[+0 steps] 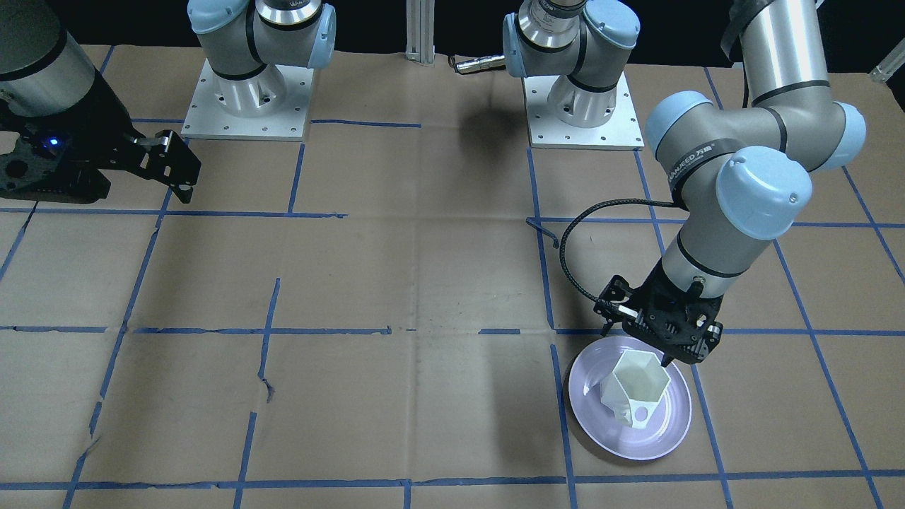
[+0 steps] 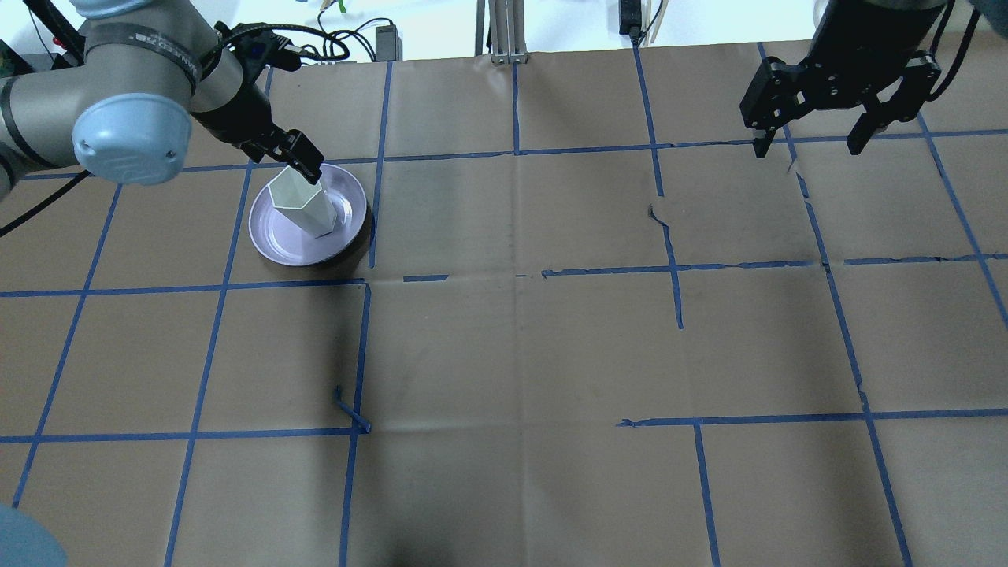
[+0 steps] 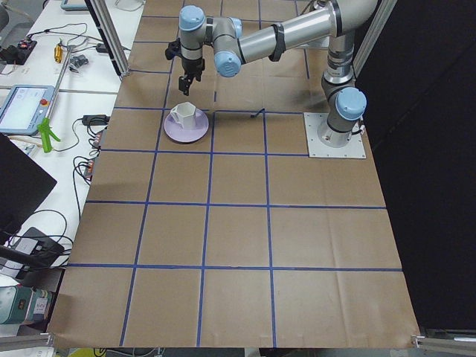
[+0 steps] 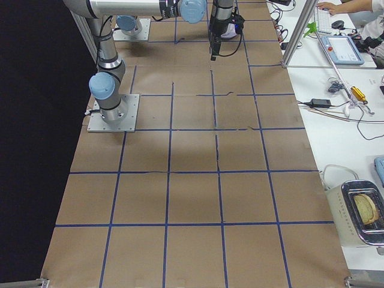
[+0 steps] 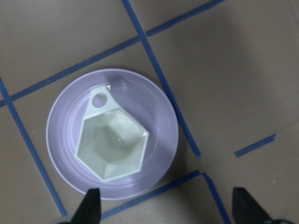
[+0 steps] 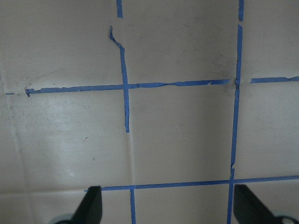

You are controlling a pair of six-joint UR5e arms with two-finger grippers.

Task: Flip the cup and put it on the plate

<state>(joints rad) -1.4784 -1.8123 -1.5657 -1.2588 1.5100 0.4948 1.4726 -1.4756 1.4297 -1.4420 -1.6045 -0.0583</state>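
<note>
Left hand [image 5: 169, 208], spread wide, just above upright cup [image 5: 112, 144] on plate [image 5: 160, 116].

The white faceted cup [image 5: 112, 144] stands upright, mouth up, on the round lavender plate [image 5: 161, 112].

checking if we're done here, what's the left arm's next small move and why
Probably lift the left gripper straight up and clear: its jaws stand wide open, and the cup sits mouth-up on the plate, apparently released.
</note>
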